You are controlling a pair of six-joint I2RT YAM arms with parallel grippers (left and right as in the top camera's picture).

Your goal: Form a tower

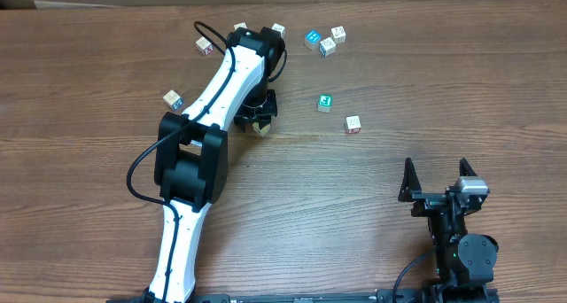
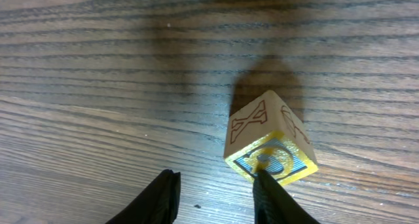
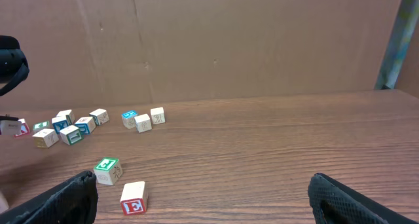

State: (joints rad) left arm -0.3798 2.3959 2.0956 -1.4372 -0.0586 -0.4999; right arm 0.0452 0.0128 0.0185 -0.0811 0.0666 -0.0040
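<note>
Left gripper [image 2: 215, 183] is down low over the table [image 1: 354, 223], toward the far side. Its jaws are parted a little with only bare wood between them, so it's gripping nothing. A yellow-edged cube with an X on it [image 2: 268, 142] sits right at one fingertip [image 2: 262, 185]; can't tell if they actually touch. Nothing's stacked as far as I can see: that cube sits on the table by itself and the others lie around singly. There's a green one [image 1: 325, 102] with a red-lettered one [image 1: 353, 123] near it, plus a little cluster [image 1: 326, 42] farther back. Right gripper [image 1: 437, 186] hangs at the near edge with its jaws spread wide and empty, well apart from all the cubes.
</note>
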